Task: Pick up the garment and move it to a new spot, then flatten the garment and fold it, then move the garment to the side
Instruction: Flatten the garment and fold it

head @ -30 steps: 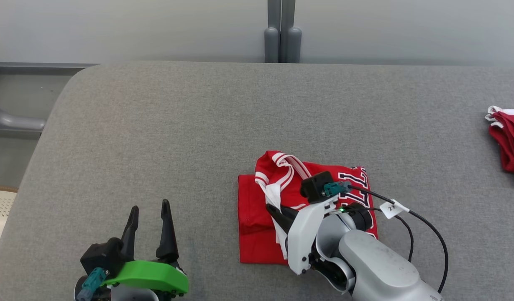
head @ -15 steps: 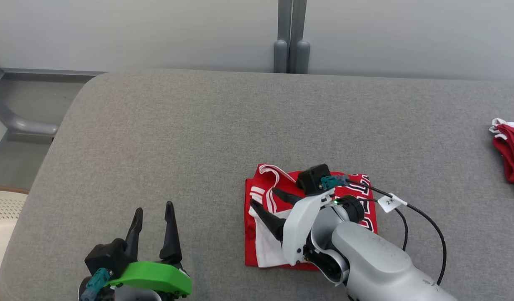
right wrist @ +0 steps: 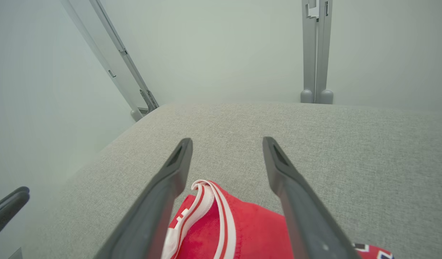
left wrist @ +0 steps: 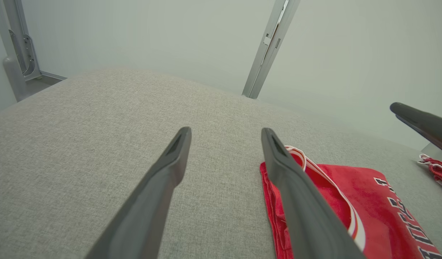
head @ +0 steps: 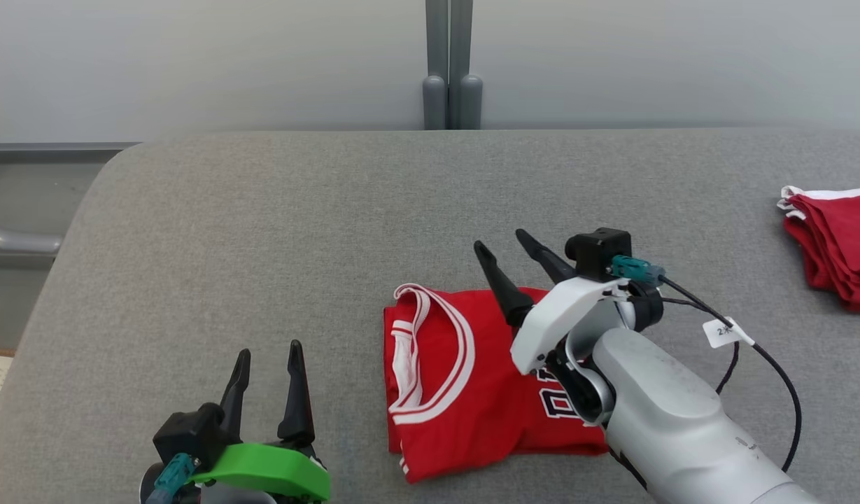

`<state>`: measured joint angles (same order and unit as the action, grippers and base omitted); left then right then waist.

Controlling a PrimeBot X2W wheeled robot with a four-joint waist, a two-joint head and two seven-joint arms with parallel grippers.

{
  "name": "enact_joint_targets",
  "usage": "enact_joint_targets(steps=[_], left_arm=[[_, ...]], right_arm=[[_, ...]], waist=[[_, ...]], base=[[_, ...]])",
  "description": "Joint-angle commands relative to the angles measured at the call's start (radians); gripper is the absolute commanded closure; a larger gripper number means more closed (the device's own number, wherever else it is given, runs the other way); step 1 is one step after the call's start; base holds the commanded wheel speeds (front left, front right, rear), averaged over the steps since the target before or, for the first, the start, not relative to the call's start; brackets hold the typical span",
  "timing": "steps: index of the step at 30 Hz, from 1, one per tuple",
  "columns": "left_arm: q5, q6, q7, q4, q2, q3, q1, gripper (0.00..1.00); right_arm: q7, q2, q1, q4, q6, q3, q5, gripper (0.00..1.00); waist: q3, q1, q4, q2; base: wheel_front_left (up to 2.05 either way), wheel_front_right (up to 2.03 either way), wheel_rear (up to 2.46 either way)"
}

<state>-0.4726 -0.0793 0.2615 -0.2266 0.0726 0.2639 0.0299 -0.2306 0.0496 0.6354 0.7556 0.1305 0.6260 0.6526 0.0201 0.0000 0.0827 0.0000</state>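
The garment (head: 464, 381) is a red jersey with white striped trim and dark lettering. It lies folded on the grey padded table (head: 297, 231), near the front edge, and shows too in the left wrist view (left wrist: 368, 201) and the right wrist view (right wrist: 242, 230). My right gripper (head: 503, 246) hangs above the garment's far edge, open, with nothing between its fingers. My left gripper (head: 270, 353) stands open at the lower left, apart from the garment, over bare table.
A second pile of red cloth (head: 835, 241) lies at the table's right edge. A grey post (head: 450, 70) stands behind the table against the pale wall. The right arm's black cable (head: 758, 357) loops over the table.
The right gripper has opened and let go of the garment, then lifted away toward the far side. The garment now lies flatter, its folded flap laid down. The head camera has shifted.
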Motion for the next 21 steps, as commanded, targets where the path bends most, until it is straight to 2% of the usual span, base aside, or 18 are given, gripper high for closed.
enact_joint_targets(steps=[1, 6, 12, 19, 20, 21], left_arm=[[0.016, -0.003, 0.004, 0.005, 0.005, -0.002, -0.017, 0.0], [0.016, -0.01, 0.002, 0.017, 0.013, -0.001, -0.028, 0.0], [0.014, -0.017, -0.001, 0.028, 0.019, 0.004, -0.043, 0.0], [0.009, -0.018, -0.011, 0.036, 0.022, 0.011, -0.045, 0.0], [0.008, -0.018, -0.01, 0.037, 0.023, 0.011, -0.044, 0.0], [0.007, -0.018, -0.011, 0.038, 0.024, 0.011, -0.042, 0.0]], right_arm=[[-0.013, 0.002, -0.023, 0.007, 0.0, -0.028, -0.024, 0.0], [-0.029, 0.002, -0.08, -0.006, 0.0, -0.15, -0.112, 0.0], [-0.034, 0.002, -0.182, -0.097, 0.0, -0.28, -0.23, 0.0], [-0.03, 0.002, -0.29, -0.199, 0.0, -0.312, -0.29, 0.0], [-0.027, 0.001, -0.301, -0.207, 0.0, -0.304, -0.296, 0.35], [-0.027, 0.001, -0.308, -0.213, 0.0, -0.294, -0.298, 0.51]], waist=[[-0.003, 0.0, -0.018, 0.0], [-0.007, 0.0, -0.044, 0.0], [-0.011, 0.0, -0.063, 0.0], [-0.01, 0.0, -0.056, 0.0], [-0.009, 0.0, -0.05, 0.0], [-0.008, 0.0, -0.044, 0.0]], base=[[0.0, 0.0, 0.0], [0.0, 0.0, 0.0], [0.0, 0.0, 0.0], [0.0, 0.0, 0.0], [0.0, 0.0, 0.0], [0.0, 0.0, 0.0]])
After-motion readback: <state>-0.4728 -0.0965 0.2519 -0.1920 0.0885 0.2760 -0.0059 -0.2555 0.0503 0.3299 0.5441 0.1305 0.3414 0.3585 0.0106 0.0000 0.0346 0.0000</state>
